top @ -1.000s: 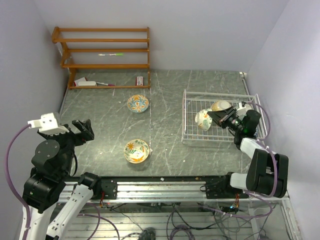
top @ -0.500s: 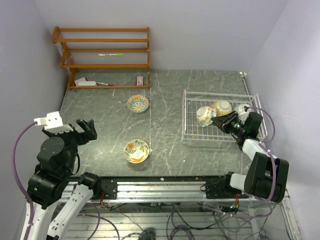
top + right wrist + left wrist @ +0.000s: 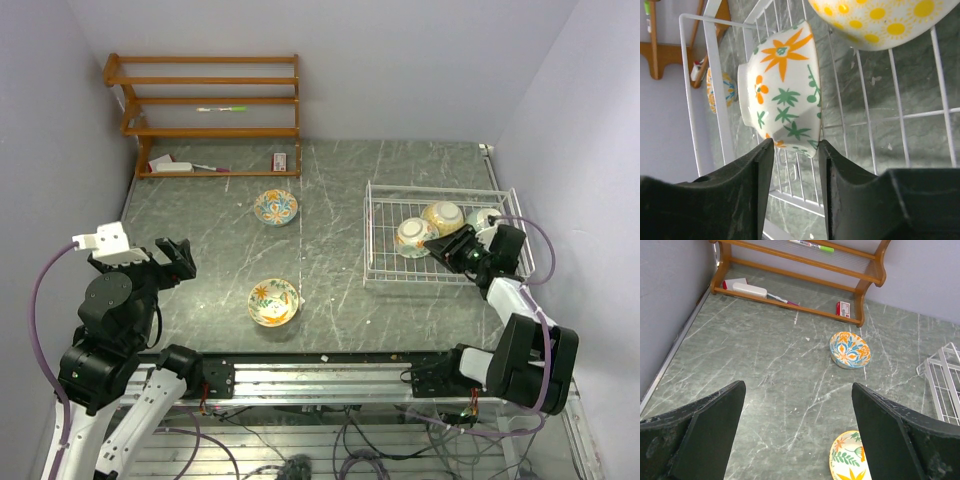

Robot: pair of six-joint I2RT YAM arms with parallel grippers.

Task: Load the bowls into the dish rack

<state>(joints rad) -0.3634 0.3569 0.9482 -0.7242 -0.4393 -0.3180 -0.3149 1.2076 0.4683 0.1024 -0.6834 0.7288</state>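
Note:
The white wire dish rack (image 3: 378,232) stands at the right and holds three bowls: a cream floral bowl (image 3: 413,236), a yellow-patterned bowl (image 3: 443,216) and a mint green bowl (image 3: 483,218). My right gripper (image 3: 443,247) is open, low in the rack. In the right wrist view its fingertips (image 3: 794,145) straddle only the lower edge of the cream bowl (image 3: 782,90), which lies tilted on the wires. A blue-yellow bowl (image 3: 275,206) and another cream floral bowl (image 3: 273,301) sit on the table. My left gripper (image 3: 170,260) is open and empty, left of them; its wrist view (image 3: 797,387) shows both bowls ahead.
An orange-brown wooden shelf (image 3: 205,100) with pens and small items stands at the back left by the wall. The rack's white rim (image 3: 715,100) lies close around my right fingers. Walls close in the left, back and right.
My right gripper has drawn back toward the near right edge of the rack. The cream bowl has shifted a little right and now rests in the rack. My left arm moved slightly.

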